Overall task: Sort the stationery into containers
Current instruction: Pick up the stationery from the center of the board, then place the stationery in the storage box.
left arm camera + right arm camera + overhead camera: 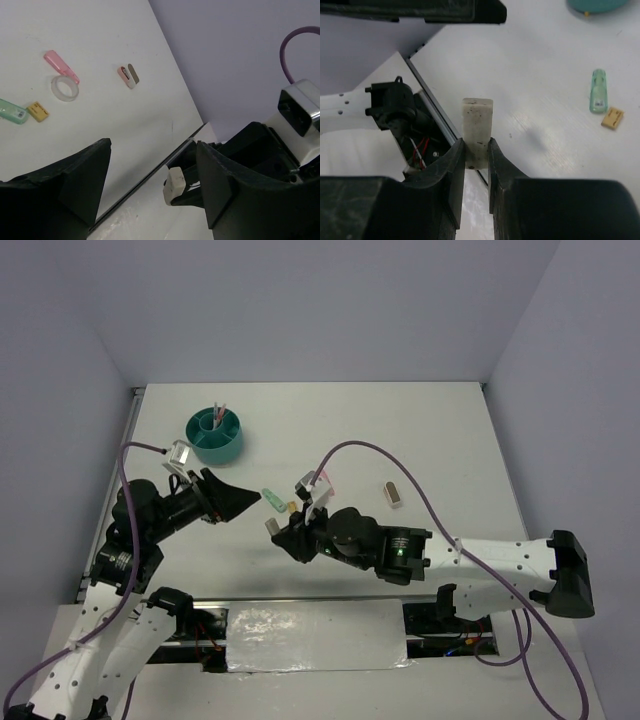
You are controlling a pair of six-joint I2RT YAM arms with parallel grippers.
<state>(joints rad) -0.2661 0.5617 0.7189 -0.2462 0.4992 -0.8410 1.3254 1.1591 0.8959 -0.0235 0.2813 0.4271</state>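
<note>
My right gripper (476,147) is shut on a beige eraser block (478,127), holding it upright above the table's near edge. From above, that gripper (281,531) sits just right of my left gripper (243,500), which is open and empty. In the left wrist view the beige block (175,186) shows between the open left fingers (85,175). A mint-green block (273,499), a tiny orange piece (292,507), a white tape ring (65,88), a pink piece (61,66) and a brown block (394,494) lie on the table. The teal organizer (215,435) at the far left holds pens (220,415).
The table's near edge (440,117) has a dark rail, with exposed wiring (417,150) below it. A purple cable (370,455) arches over the right arm. Grey walls close in the table on three sides.
</note>
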